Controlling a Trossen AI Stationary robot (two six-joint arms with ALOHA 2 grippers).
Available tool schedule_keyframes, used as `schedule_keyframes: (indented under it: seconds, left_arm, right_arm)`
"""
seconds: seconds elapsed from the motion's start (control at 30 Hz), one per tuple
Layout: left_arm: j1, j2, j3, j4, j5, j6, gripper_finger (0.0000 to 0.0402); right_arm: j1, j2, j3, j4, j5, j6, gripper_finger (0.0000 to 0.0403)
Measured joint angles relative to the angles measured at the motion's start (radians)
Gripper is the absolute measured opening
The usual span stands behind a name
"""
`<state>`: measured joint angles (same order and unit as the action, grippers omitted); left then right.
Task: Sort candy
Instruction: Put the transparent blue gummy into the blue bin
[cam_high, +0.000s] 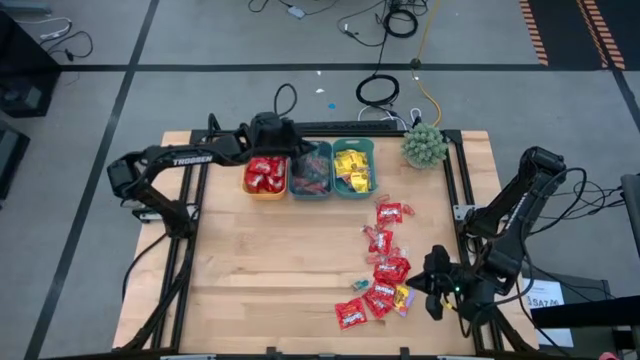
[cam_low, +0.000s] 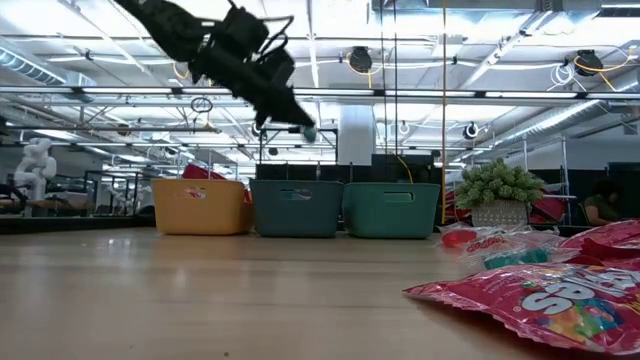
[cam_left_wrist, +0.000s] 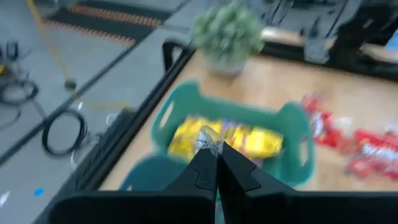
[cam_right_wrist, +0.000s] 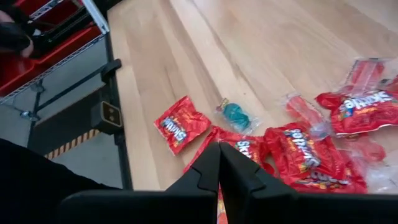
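Mid-sort: left end effector (cam_high: 300, 155) clamped on a small clear-wrapped sweet (cam_left_wrist: 207, 140) above the middle teal bin (cam_high: 310, 178), drop next; right end effector (cam_high: 432, 290) pinched empty beside loose candy (cam_high: 385, 270) well below that bin, needing a fresh pick

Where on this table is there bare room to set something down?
The table's whole left and centre, in front of the three bins, is bare wood. A smaller bare strip lies between the plant and the candy. The right front corner is crowded.
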<state>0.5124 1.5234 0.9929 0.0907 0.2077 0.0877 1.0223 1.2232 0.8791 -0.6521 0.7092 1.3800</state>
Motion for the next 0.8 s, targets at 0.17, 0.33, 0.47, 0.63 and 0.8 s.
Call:
schedule_keyframes:
  seconds: [0.17,0.33,0.47,0.63,0.8]
  left_arm:
    - [0.062,0.0,-0.06,0.007,-0.023,-0.002,0.0013]
    - [0.129,0.001,-0.086,0.0,0.005,-0.004,0.0064]
    - [0.152,0.001,-0.089,0.004,0.028,-0.073,0.0118]
    - [0.161,0.001,-0.089,0.007,0.027,-0.108,0.018]
    - [0.149,0.001,-0.089,0.006,0.027,-0.108,0.0208]
  right_arm:
    - [-0.027,0.0,0.0,-0.018,0.002,0.014,0.0]
    - [-0.043,0.0,0.0,-0.024,0.002,0.023,0.0]
    - [-0.048,0.0,0.0,-0.024,0.002,0.023,0.0]
    - [-0.048,0.0,0.0,-0.022,0.002,0.033,0.0]
    - [-0.048,0.0,0.0,-0.018,0.002,0.033,0.0]
